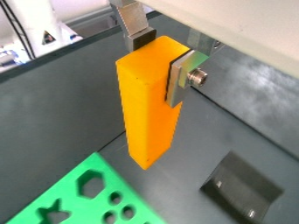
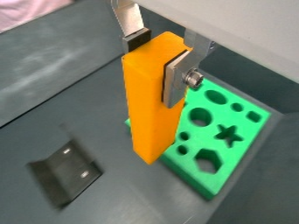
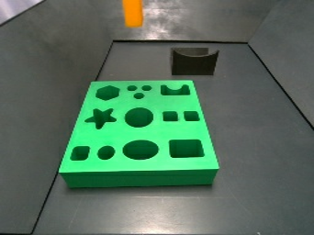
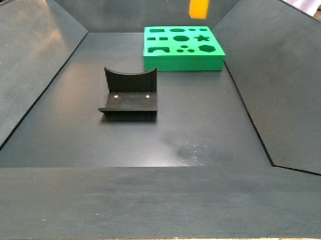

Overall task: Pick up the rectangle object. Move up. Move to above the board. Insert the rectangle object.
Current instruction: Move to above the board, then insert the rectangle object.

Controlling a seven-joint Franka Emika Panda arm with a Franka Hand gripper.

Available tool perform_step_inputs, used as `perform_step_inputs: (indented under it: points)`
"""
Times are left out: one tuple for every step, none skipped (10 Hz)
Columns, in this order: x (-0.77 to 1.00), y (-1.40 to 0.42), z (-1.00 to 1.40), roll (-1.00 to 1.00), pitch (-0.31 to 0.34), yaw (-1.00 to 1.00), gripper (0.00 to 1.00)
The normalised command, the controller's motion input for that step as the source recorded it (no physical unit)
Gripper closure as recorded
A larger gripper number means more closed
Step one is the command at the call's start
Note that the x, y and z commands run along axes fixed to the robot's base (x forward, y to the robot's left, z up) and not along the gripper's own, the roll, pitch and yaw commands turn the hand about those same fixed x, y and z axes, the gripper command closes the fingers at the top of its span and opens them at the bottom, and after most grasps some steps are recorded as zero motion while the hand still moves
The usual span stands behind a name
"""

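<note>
The orange bar (image 1: 149,101) is a plain bright orange stick, square in cross-section, smooth faces, no markings I can make out. It hangs upright, long axis straight up and down, with its lower end free in the air above the counter (image 1: 251,114). In both side views only its bottom end shows, poking in at the top edge of the frame (image 3: 132,12) (image 4: 198,7), so it's clearly lifted well off the floor.

The hand (image 1: 162,59) is pinching the bar near its top: silver finger plates (image 2: 177,77) sit flat against opposite faces, dark pads pressed on.

The green board (image 3: 140,130) lies flat on the counter, full of cut-outs (star, hexagon, circles, squares). In a wrist view (image 2: 219,136) it shows behind and below the bar's lower end; whether the bar is right over it, I can't tell.

The dark fixture (image 4: 128,93) stands well apart from the board.
</note>
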Motion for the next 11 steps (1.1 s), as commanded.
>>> perform_step_inputs:
  points:
    - [0.3, -1.0, 0.1, -0.08, 0.351, -0.17, 1.0]
    - [0.3, -1.0, 0.1, -0.03, 0.254, -0.09, 1.0]
    - [0.3, -1.0, 0.1, -0.01, 0.201, -0.05, 1.0]
    - [0.32, -1.0, 0.11, -0.02, 0.134, -0.02, 1.0]
    - [0.33, -1.0, 0.11, -0.01, 0.125, -0.01, 1.0]
    - [0.24, -0.62, 0.08, 0.02, 0.138, 0.0, 1.0]
    - [0.19, -0.36, 0.05, 0.02, 0.127, 0.0, 1.0]
    - [0.11, -0.2, 0.04, 0.03, 0.094, 0.0, 1.0]
    - [0.0, 0.0, 0.0, 0.01, 0.0, 0.0, 1.0]
    - [0.0, 0.0, -0.01, 0.03, 0.0, 0.0, 1.0]
    - [0.0, -0.02, -0.14, 0.09, 0.0, -0.13, 1.0]
